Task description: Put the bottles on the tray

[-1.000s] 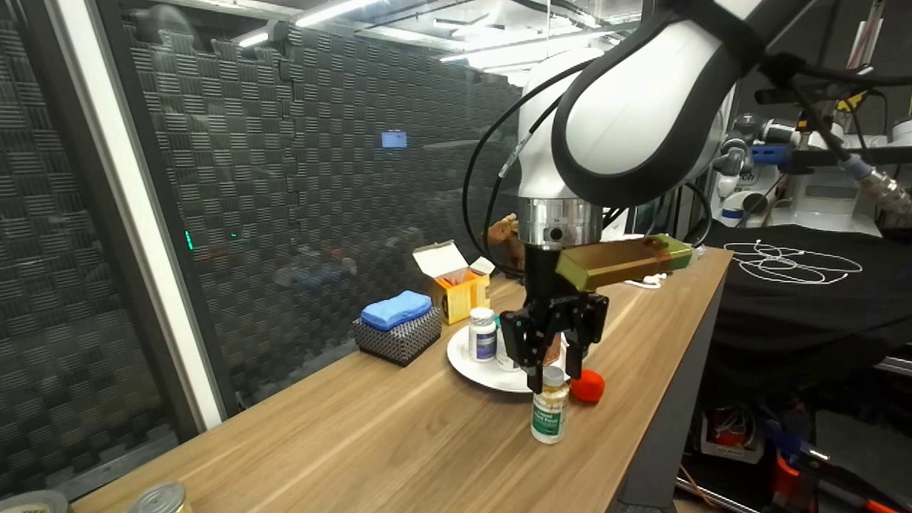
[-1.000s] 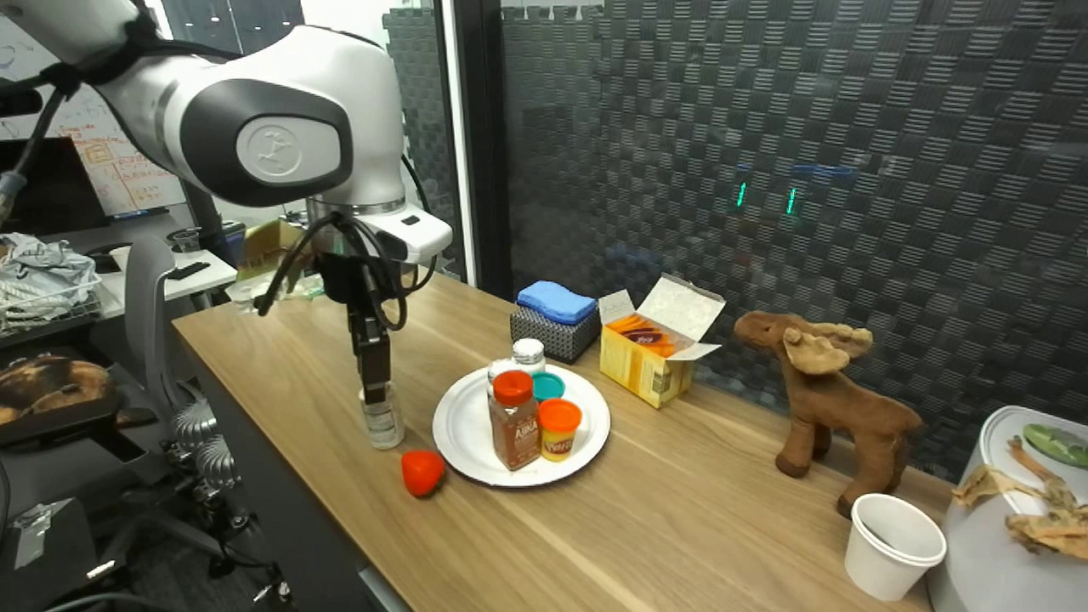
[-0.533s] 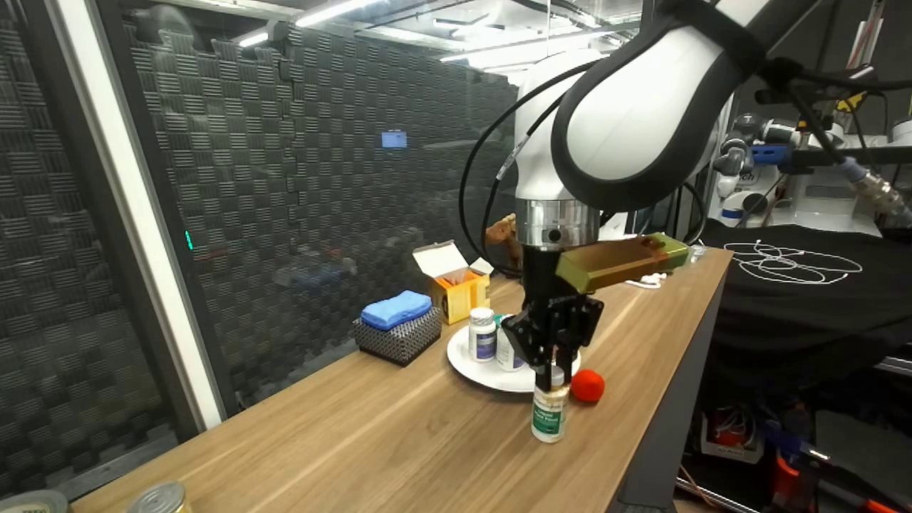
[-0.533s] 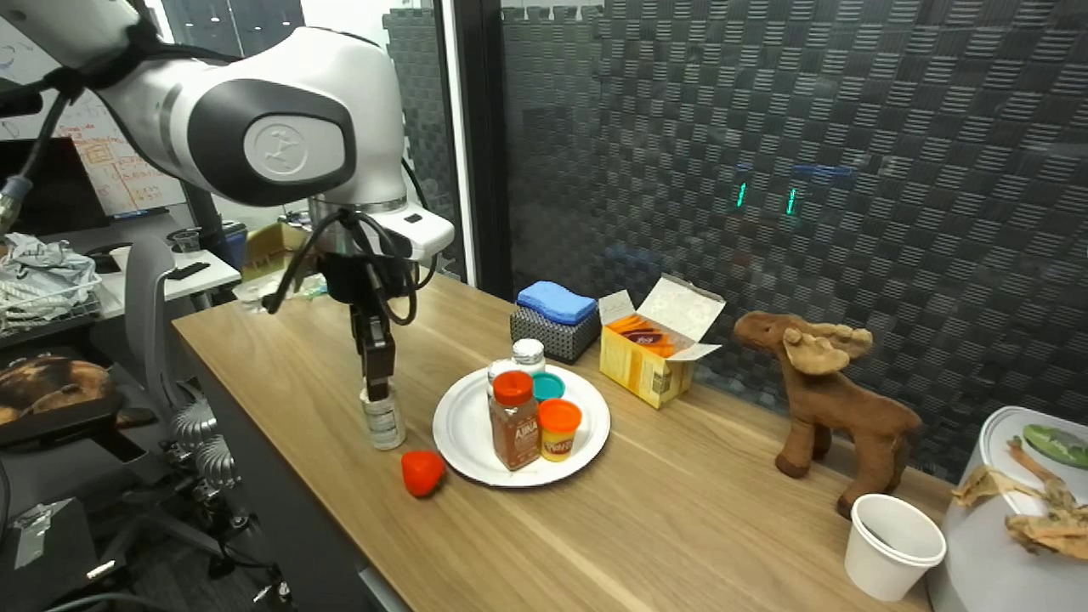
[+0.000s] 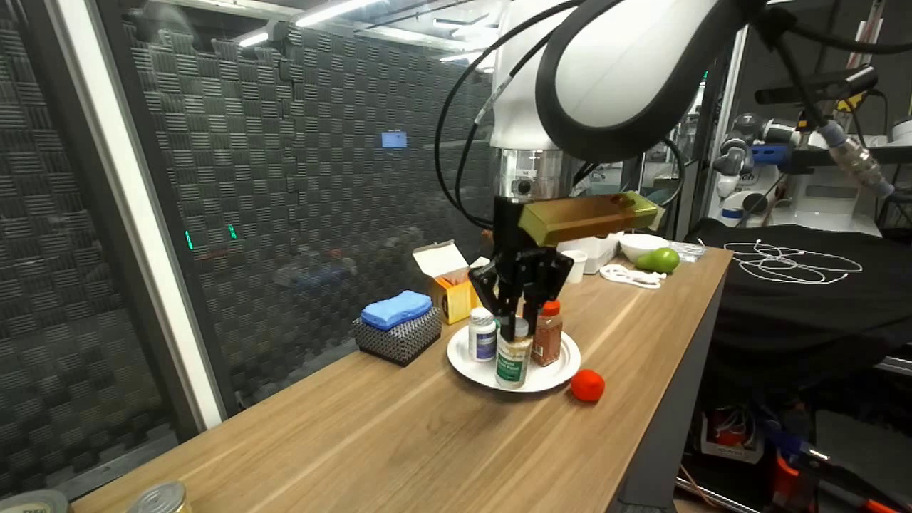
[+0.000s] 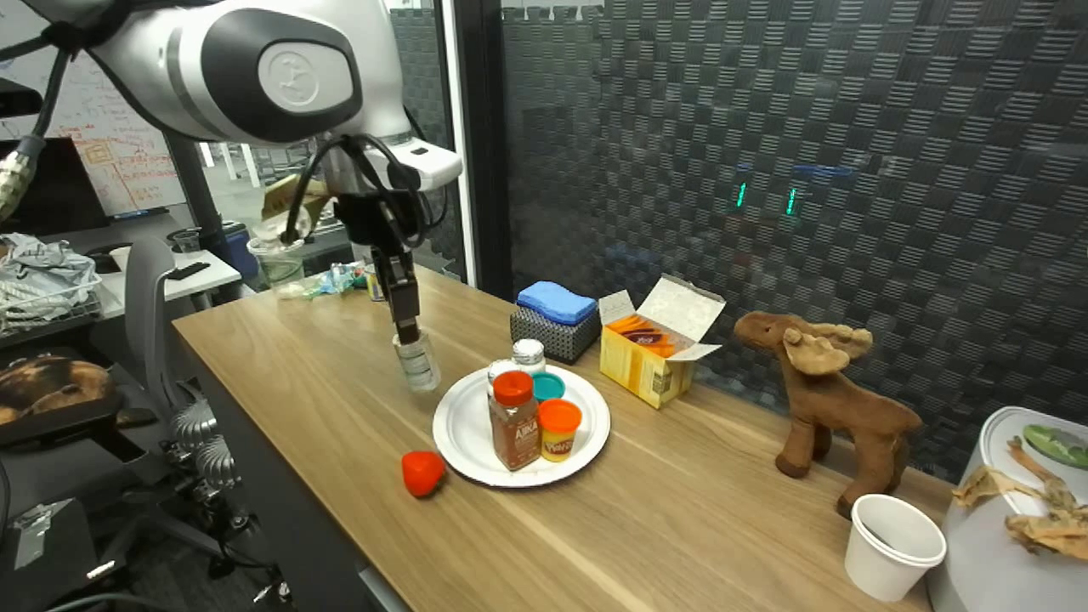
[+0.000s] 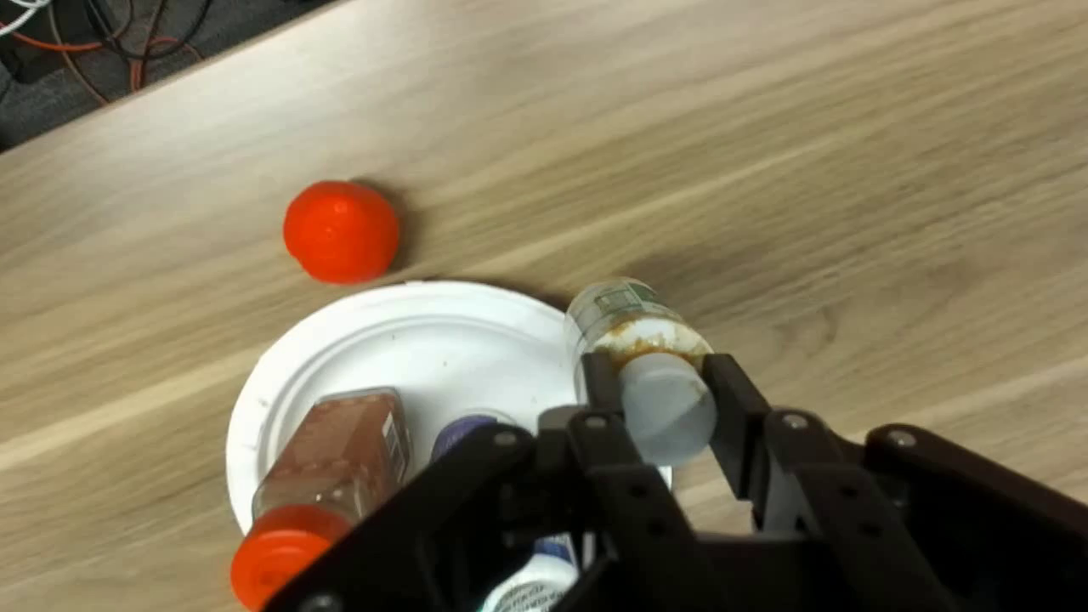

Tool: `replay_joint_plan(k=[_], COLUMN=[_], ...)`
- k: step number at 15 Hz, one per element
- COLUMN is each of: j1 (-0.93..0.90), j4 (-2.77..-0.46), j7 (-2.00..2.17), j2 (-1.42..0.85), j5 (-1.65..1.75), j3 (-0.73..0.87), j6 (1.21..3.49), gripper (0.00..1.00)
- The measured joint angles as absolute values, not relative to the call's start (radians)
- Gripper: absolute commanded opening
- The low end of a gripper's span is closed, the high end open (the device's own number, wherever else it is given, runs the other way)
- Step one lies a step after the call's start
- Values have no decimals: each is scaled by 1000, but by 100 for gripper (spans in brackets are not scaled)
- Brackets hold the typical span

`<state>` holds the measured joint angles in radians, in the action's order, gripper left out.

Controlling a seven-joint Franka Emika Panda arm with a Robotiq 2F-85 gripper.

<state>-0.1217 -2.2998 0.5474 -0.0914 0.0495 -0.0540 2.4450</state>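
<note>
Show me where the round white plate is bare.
Bare: the plate between its rim beside the red round object, the red-capped brown bottle and a purple-labelled white bottle. Crowded: around those bottles, with an orange-lidded tub and teal lid.

Plate [image 6: 463, 425]: bare strip on the side facing the held bottle [image 6: 418, 365] — middle obstructed by spice jar [image 6: 515, 435], tub [image 6: 558, 435] and white bottles [image 5: 482, 340]. Second obstruction — red object [image 6: 422, 473] on bench [image 6: 680, 544], beside rim.

White-capped cylindrical bottles [image 5: 482, 338]: three. Red-capped brown bottle [image 6: 515, 427]: one. Orange-lidded yellow tub [image 6: 558, 432]: one. Round white plate [image 6: 464, 421]: one.
</note>
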Motion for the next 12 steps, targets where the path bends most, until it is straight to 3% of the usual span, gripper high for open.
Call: replay_joint_plan(k=[12], j1=[-114], j4=[-2151], j7=[608], j2=[-231], j5=[96], j3=[-13], j6=[2408], gripper=[16])
